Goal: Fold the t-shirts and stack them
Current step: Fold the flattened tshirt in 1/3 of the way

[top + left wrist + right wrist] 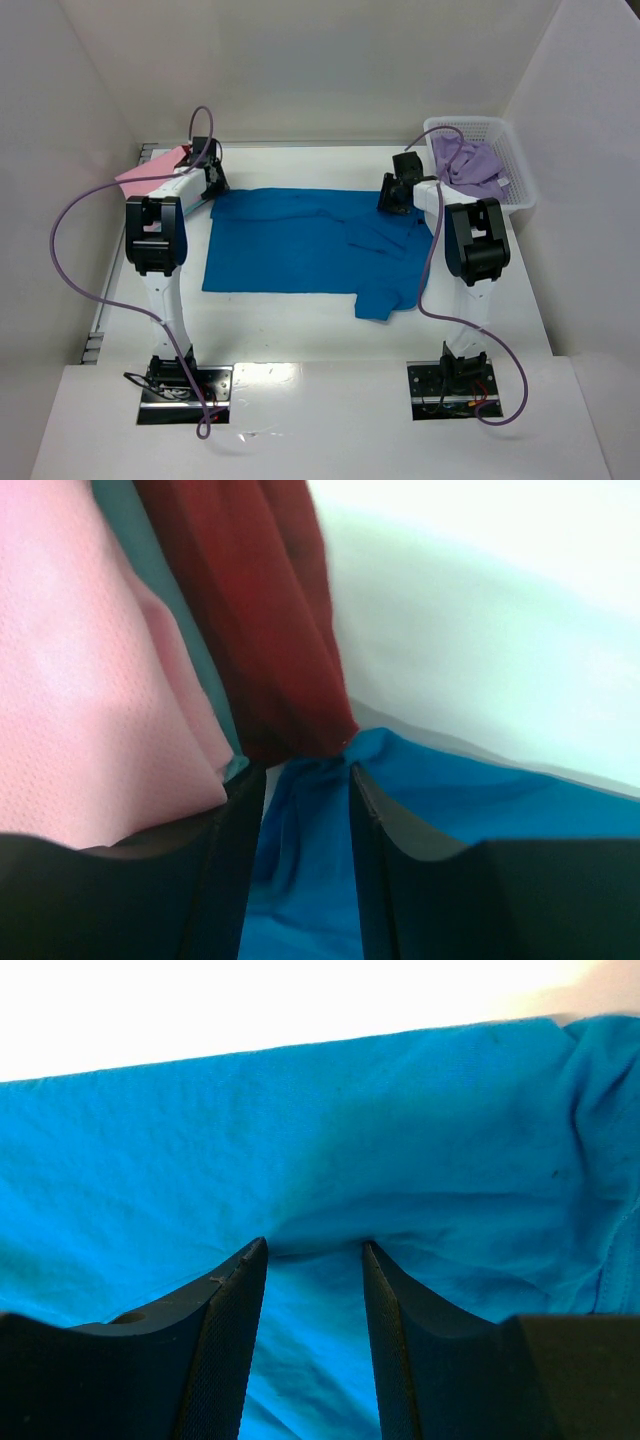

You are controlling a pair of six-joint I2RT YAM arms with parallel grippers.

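Observation:
The bright blue t-shirt (290, 245) lies spread flat on the table, with a sleeve hanging toward the front right. My left gripper (212, 185) is down on its far left corner, its jaws a little apart with a fold of blue cloth (300, 880) between them (305, 770). My right gripper (392, 200) is down on the shirt's far right edge, its jaws a little apart over blue cloth (300, 1110) that bunches at the tips (315, 1245). A pink t-shirt (150, 170) (80, 680) and a red one (250, 610) lie just beyond the left gripper. A lavender t-shirt (468, 165) lies in the basket.
The white mesh basket (520, 180) stands at the back right corner, close to the right arm. White walls close in the table at the back and on both sides. Purple cables loop off both arms.

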